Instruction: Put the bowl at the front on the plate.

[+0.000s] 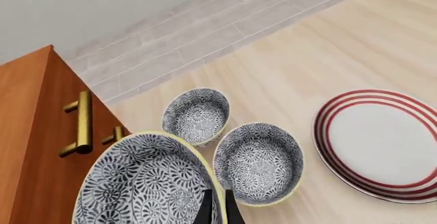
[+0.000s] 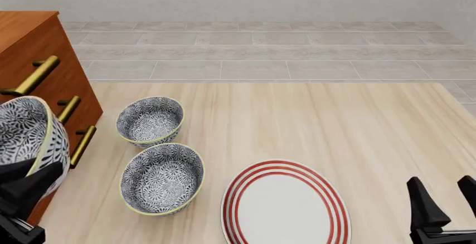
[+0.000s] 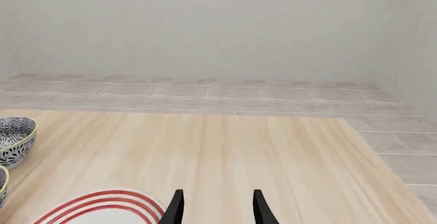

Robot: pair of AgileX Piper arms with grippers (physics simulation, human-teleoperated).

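The bowl (image 2: 24, 137), blue-and-white floral with a yellow-green rim, hangs tilted in the air at the far left, beside the cabinet. My left gripper (image 2: 31, 181) is shut on its rim; in the left wrist view the dark fingers (image 1: 206, 207) pinch the edge of the bowl (image 1: 143, 183). The plate (image 2: 285, 206), white with red rings, lies flat at the front middle of the table and shows as the plate (image 1: 382, 144) from the left wrist. My right gripper (image 2: 446, 199) stands open and empty right of the plate, as does the right gripper (image 3: 215, 206) in its own view.
Two look-alike bowls stand on the table left of the plate: a far bowl (image 2: 150, 120) and a nearer bowl (image 2: 162, 178). A wooden cabinet (image 2: 33, 49) with brass handles (image 2: 33, 76) flanks the left edge. Grey tiled floor lies beyond the table.
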